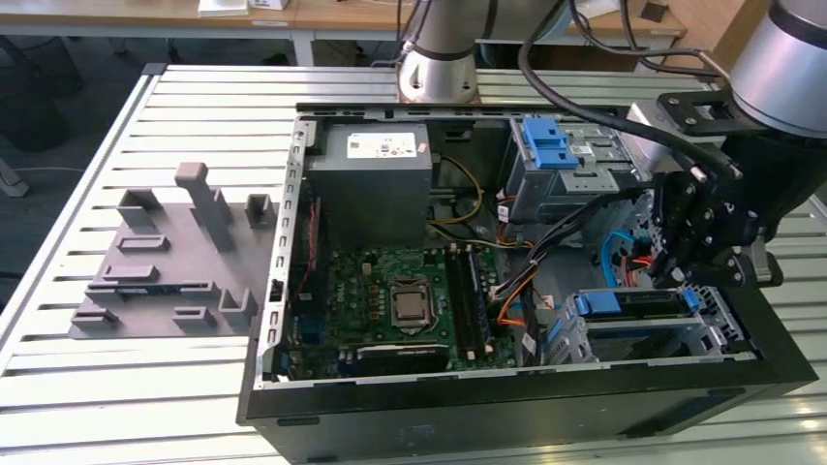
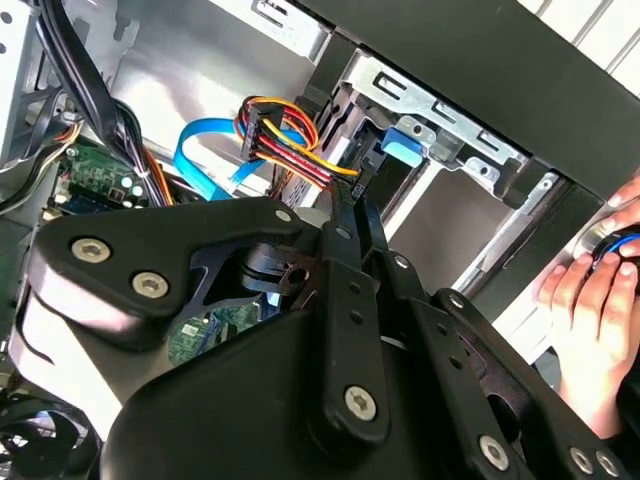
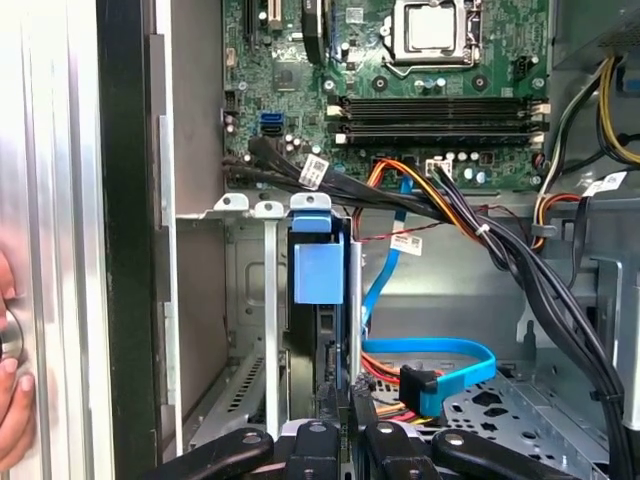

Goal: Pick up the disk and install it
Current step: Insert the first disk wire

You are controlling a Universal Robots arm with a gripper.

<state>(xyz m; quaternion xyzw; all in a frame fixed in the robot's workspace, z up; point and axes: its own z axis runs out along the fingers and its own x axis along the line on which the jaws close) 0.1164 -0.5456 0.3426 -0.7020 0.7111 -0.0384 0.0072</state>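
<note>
My gripper (image 1: 698, 254) hung just above the drive bay; its fingers stood shut. Below it, the disk (image 1: 629, 304) sat slotted in the cage (image 1: 723, 334), apparently installed, cables (image 3: 430, 375) perhaps still unplugged.

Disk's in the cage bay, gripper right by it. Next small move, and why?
Probably a short, slow nudge against the blue carrier end to check seating. The disk already stands in a drive cage slot and the gripper sits just off it. The blue cable lies close beside, so keep the move small.
</note>
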